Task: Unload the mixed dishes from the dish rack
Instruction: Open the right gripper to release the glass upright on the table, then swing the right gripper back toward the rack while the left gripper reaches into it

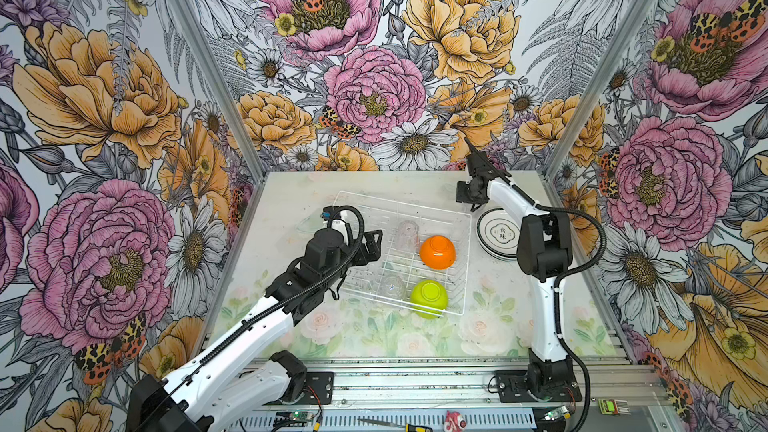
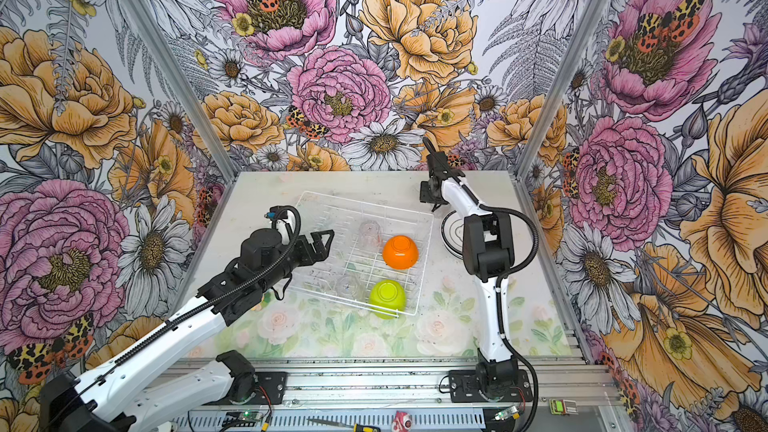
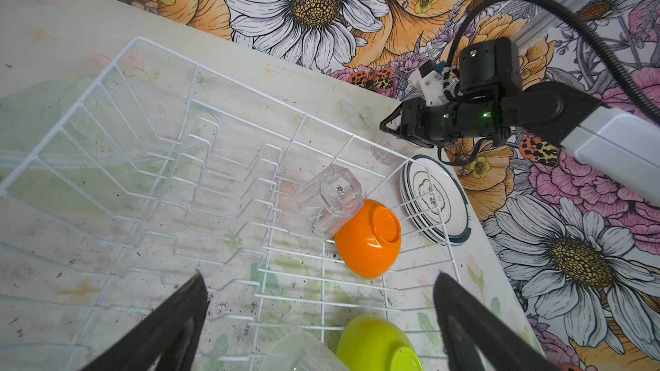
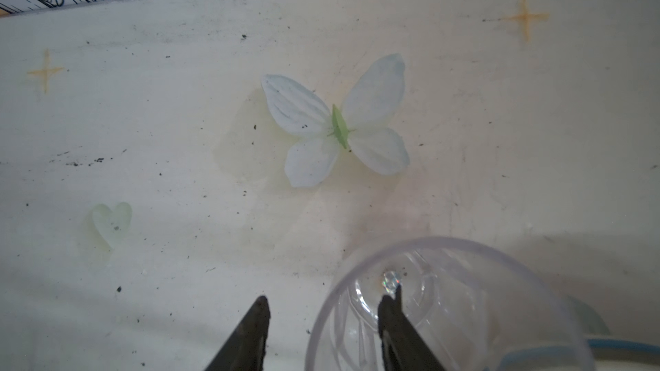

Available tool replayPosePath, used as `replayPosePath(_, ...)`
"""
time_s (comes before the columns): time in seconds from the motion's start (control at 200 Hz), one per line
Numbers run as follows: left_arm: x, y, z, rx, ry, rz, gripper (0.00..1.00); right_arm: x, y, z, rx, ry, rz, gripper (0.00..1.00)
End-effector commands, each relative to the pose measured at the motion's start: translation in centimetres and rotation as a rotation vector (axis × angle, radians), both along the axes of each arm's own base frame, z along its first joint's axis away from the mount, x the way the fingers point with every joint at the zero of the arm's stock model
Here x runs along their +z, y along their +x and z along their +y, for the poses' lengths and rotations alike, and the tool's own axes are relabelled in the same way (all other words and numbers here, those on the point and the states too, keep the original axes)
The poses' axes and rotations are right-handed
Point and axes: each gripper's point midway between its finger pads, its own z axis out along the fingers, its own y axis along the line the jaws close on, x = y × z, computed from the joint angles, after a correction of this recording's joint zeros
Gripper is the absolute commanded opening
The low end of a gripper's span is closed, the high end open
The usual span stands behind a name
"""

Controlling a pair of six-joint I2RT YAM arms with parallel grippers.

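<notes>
R gripper (image 4: 325, 298), jaws parted, straddles rim of upright clear cup (image 4: 464, 298) on table (image 4: 143, 137), far right, just beyond stacked plates (image 1: 496, 234). L gripper (image 3: 319, 274), spread wide, hovers over left side of dish rack (image 1: 467, 263).

Enclosed work cell, seen from above.
Three walls (image 1: 374, 76) papered with large pink, orange and white flowers; grey metal corner posts (image 1: 203, 56); pale counter (image 1: 299, 197) printed with faint roses, flecked dark; aluminium rails (image 1: 415, 380) along front edge.
</notes>
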Motion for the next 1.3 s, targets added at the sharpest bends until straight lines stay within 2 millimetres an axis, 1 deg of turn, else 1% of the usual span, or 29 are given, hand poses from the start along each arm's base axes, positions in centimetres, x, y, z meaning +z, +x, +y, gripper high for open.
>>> replayPosePath(0.0,0.8,0.3,-1.1,-0.05,0.022,-0.016,0.99,7.4,-0.2,0.2,-0.001,0.041,-0.14,0.54)
replayPosePath(0.095,0.5,1.0,-1.6,-0.061,0.057,-0.005,0.99,9.7,-0.9,0.5,0.006,0.077,-0.174,0.56)
replayPosePath(0.19,0.7,2.2,-2.5,-0.073,0.088,-0.002,0.99,11.9,-2.3,1.0,0.022,0.119,-0.2,0.57)
replayPosePath(0.29,0.7,3.8,-3.7,-0.091,0.12,0.006,0.99,14.1,-4.6,1.1,0.035,0.154,-0.231,0.59)
replayPosePath(0.34,0.5,4.6,-4.4,-0.106,0.138,0.018,0.99,14.6,-6.2,1.1,0.038,0.18,-0.242,0.6)
replayPosePath(0.36,0.4,4.9,-4.7,-0.113,0.144,0.024,0.99,14.4,-6.8,1.1,0.035,0.19,-0.239,0.6)
replayPosePath(0.4,0.0,5.5,-5.3,-0.128,0.161,0.044,0.99,14.6,-8.3,1.1,0.038,0.218,-0.251,0.62)
replayPosePath(0.41,-0.2,5.6,-5.5,-0.132,0.165,0.05,0.99,14.3,-8.7,1.2,0.044,0.226,-0.246,0.62)
replayPosePath(0.46,-0.7,6.2,-6.3,-0.15,0.177,0.074,0.99,14.4,-10.7,1.4,0.069,0.254,-0.26,0.63)
replayPosePath(0.475,-1.0,6.4,-6.5,-0.154,0.18,0.082,0.99,14.0,-11.1,1.5,0.075,0.258,-0.256,0.63)
replayPosePath(0.525,-1.6,6.8,-7.4,-0.18,0.184,0.103,0.99,14.1,-13.1,1.4,0.095,0.271,-0.28,0.65)
replayPosePath(0.535,-1.8,6.9,-7.5,-0.182,0.185,0.109,0.99,14.4,-13.4,1.4,0.101,0.272,-0.291,0.65)
replayPosePath(0.555,-2.1,7.0,-7.8,-0.191,0.187,0.118,0.99,13.8,-14.0,1.4,0.107,0.269,-0.286,0.66)
replayPosePath(0.57,-2.3,7.1,-8.1,-0.198,0.188,0.126,0.99,13.9,-14.6,1.2,0.109,0.266,-0.295,0.66)
replayPosePath(0.611,-2.7,7.4,-8.5,-0.206,0.194,0.138,0.99,13.7,-15.7,0.9,0.109,0.26,-0.299,0.67)
replayPosePath(0.641,-3.0,7.6,-8.7,-0.208,0.199,0.146,0.99,13.9,-16.6,0.7,0.118,0.26,-0.31,0.68)
replayPosePath(0.681,-3.4,8.0,-9.0,-0.207,0.206,0.153,0.99,13.7,-17.6,0.8,0.13,0.268,-0.314,0.68)
replayPosePath(0.716,-3.8,8.3,-9.2,-0.204,0.211,0.161,0.99,14.1,-18.4,0.9,0.138,0.28,-0.33,0.69)
replayPosePath(0.791,-4.3,8.9,-9.7,-0.206,0.221,0.17,0.99,13.9,-20.0,1.0,0.151,0.309,-0.335,0.7)
replayPosePath(0.856,-5.0,9.4,-9.8,-0.197,0.235,0.183,0.99,13.8,-21.3,1.1,0.153,0.33,-0.345,0.71)
replayPosePath(0.951,-5.9,9.9,-9.7,-0.175,0.263,0.195,0.99,13.0,-22.9,0.7,0.137,0.346,-0.357,0.75)
replayPosePath(1.031,-6.6,10.2,-9.3,-0.149,0.296,0.207,0.99,12.2,-24.0,0.4,0.118,0.355,-0.36,0.76)
replayPosePath(1.071,-6.9,10.4,-9.1,-0.136,0.314,0.212,0.99,11.9,-24.4,0.6,0.124,0.368,-0.357,0.76)
replayPosePath(1.216,-7.6,10.7,-9.3,-0.134,0.354,0.228,0.99,11.2,-25.2,1.0,0.106,0.428,-0.344,0.76)
replayPosePath(1.296,-7.7,10.8,-9.8,-0.137,0.365,0.229,0.99,11.3,-25.5,1.3,0.1,0.456,-0.358,0.76)
